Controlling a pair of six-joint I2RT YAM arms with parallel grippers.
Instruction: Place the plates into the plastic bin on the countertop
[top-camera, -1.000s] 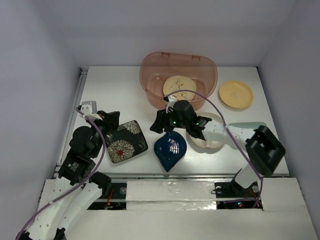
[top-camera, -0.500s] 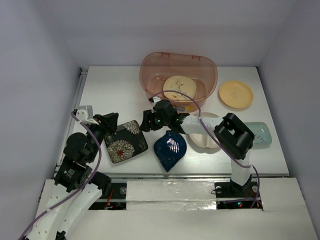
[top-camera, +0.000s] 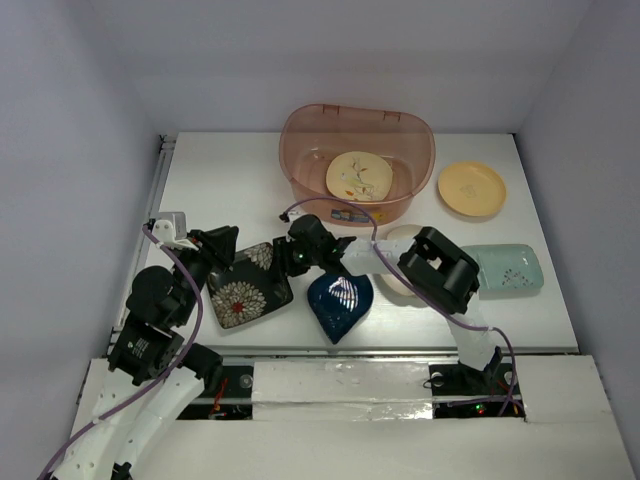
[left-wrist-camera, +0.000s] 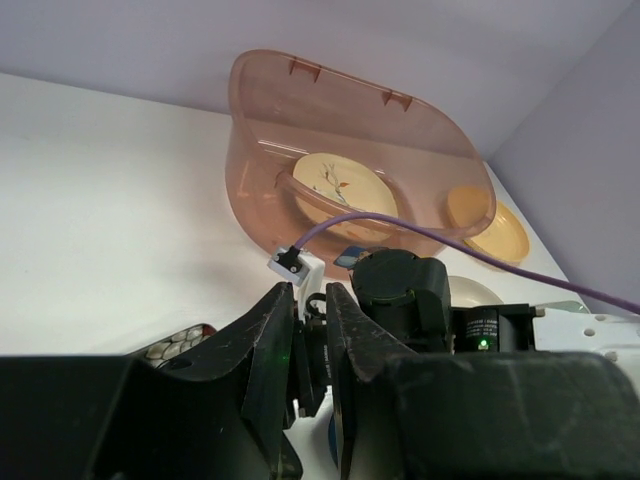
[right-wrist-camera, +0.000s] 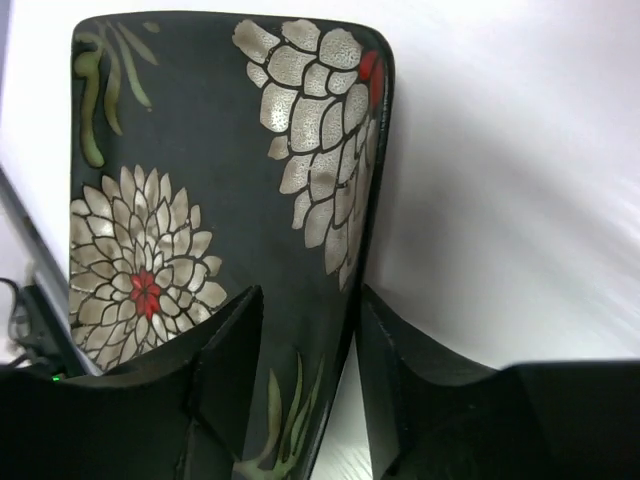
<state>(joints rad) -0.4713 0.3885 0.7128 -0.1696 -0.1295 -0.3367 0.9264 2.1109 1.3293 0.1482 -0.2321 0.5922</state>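
Observation:
The black square floral plate (top-camera: 245, 288) lies on the countertop (top-camera: 230, 180). My right gripper (top-camera: 291, 256) is open and straddles the plate's right rim (right-wrist-camera: 352, 250), one finger over the plate and one outside it. My left gripper (top-camera: 222, 243) sits at the plate's back-left corner with its jaws almost together; the frames show nothing held. The cream branch plate (top-camera: 359, 176) lies in the plastic bin (top-camera: 300, 150), which also shows in the left wrist view (left-wrist-camera: 255, 150). The dark blue leaf plate (top-camera: 340, 302), the white sectioned plate (top-camera: 398, 282), the pale green plate (top-camera: 510, 268) and the yellow plate (top-camera: 471, 188) lie on the countertop.
My right arm (top-camera: 435, 268) stretches leftward over the white sectioned plate. A purple cable (top-camera: 330, 203) loops in front of the bin. A metal rail (top-camera: 160, 165) runs along the left edge. Grey walls close in three sides.
My right gripper has swept left from above the blue plate to the black plate's right rim. The arm's reach has uncovered the pale green plate. The left gripper barely moved.

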